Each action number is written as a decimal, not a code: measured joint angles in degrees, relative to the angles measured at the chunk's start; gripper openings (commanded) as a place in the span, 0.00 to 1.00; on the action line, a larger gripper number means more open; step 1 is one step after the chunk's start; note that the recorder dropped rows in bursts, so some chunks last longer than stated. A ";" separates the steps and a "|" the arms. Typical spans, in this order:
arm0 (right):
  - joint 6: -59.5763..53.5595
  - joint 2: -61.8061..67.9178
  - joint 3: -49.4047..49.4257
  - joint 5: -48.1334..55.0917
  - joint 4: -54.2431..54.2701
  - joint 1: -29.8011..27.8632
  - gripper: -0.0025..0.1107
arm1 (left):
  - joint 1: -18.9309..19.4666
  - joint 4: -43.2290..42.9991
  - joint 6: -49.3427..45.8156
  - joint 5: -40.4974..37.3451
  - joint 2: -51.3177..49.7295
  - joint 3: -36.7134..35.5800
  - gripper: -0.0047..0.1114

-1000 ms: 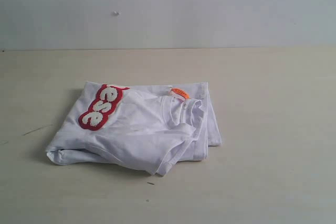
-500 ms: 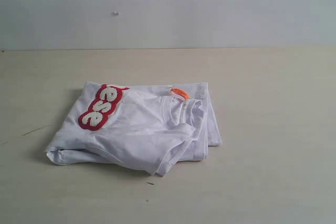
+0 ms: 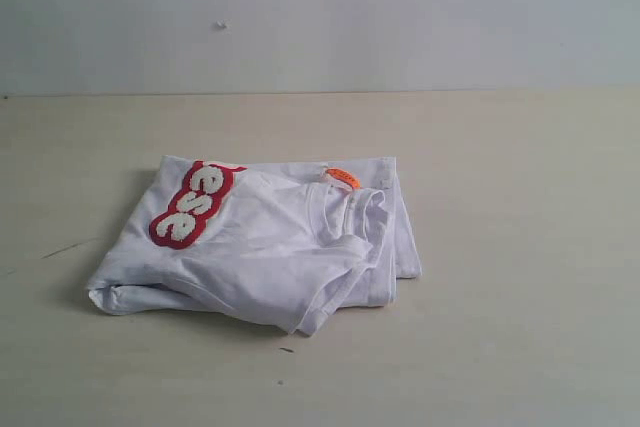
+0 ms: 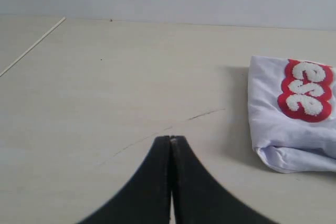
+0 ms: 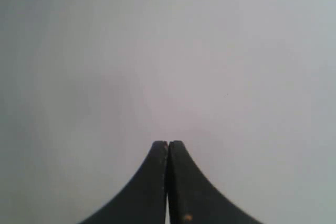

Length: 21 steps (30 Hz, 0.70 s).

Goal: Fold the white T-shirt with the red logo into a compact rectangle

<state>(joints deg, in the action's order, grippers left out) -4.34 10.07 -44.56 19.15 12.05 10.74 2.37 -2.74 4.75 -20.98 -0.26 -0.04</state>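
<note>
- While the white T-shirt [image 3: 270,257] lies folded, red logo [image 3: 190,207] at ten o'clock, the left gripper [image 4: 171,139] aims along the tabletop [image 4: 105,66], pressed together.
- Right gripper [image 5: 168,142]: pressed together, facing blank grey.

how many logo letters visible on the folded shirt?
3: in a row down the red logo, at the far-left corner of the white T-shirt in the exterior view; more may be folded under.

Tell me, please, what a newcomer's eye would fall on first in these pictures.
The white T-shirt lies folded in a rumpled bundle left of the middle of the pale table in the exterior view. Its red logo with white letters stands out on the bundle's left part, and a small orange neck tag shows at the collar. The left gripper and right gripper are both shut, holding nothing.
</note>
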 measured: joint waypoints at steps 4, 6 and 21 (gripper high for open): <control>0.00 0.00 0.00 0.00 0.00 0.00 0.02 | 0.00 0.00 0.00 0.00 0.00 0.00 0.04; 0.00 0.00 0.00 0.00 0.00 0.00 0.02 | 0.00 0.00 0.00 0.00 0.00 0.00 0.04; -3.04 -0.31 0.90 -7.96 -1.55 0.00 0.02 | 0.00 0.00 0.00 0.00 0.00 0.00 0.04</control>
<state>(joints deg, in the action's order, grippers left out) -7.38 9.75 -43.66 11.19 10.50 10.74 2.37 -2.74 4.75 -20.98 -0.26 -0.04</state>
